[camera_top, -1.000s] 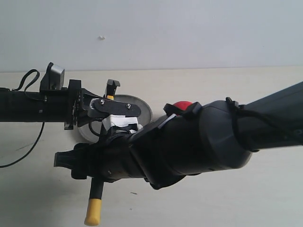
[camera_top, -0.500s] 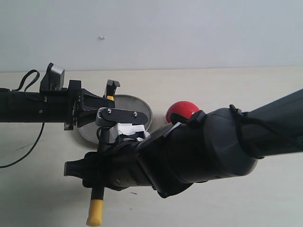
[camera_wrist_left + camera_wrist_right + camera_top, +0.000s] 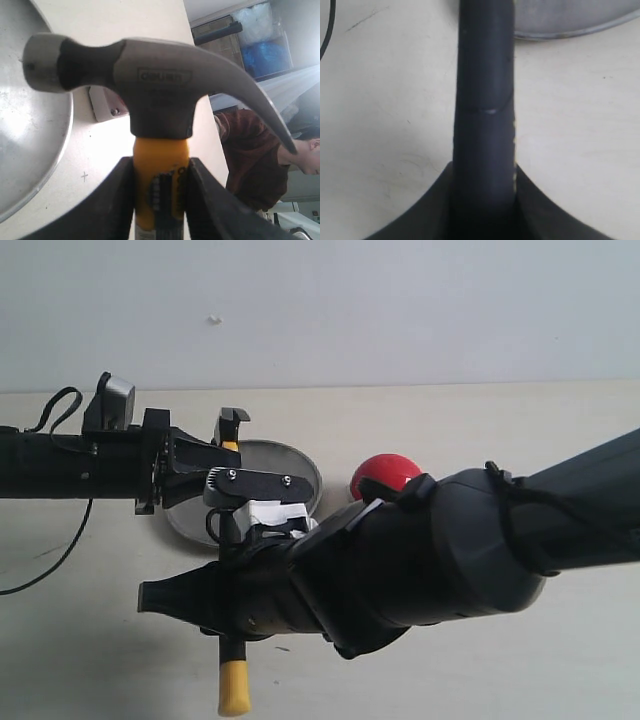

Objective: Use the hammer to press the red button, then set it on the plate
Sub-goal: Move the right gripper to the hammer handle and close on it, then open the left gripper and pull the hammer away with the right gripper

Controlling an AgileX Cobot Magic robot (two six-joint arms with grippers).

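Though stamped on the hammer (image 3: 155,85), lettering too blurred to read. Clamped at yellow neck by left hand (image 3: 160,170), at black handle by right hand (image 3: 483,170), over the tabletop (image 3: 560,660) by the plate (image 3: 30,150), near the red button (image 3: 390,472).

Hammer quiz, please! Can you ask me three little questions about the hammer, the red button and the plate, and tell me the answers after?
1. Pick one: the left gripper clamps the hammer at its A) yellow neck, B) black handle, C) claw.
2. True or false: the red button sits inside the plate.
3. Fill in: the right gripper holds the hammer by its ___ handle.

Key
1. A.
2. False: the red button stands beside the plate, not in it.
3. black.
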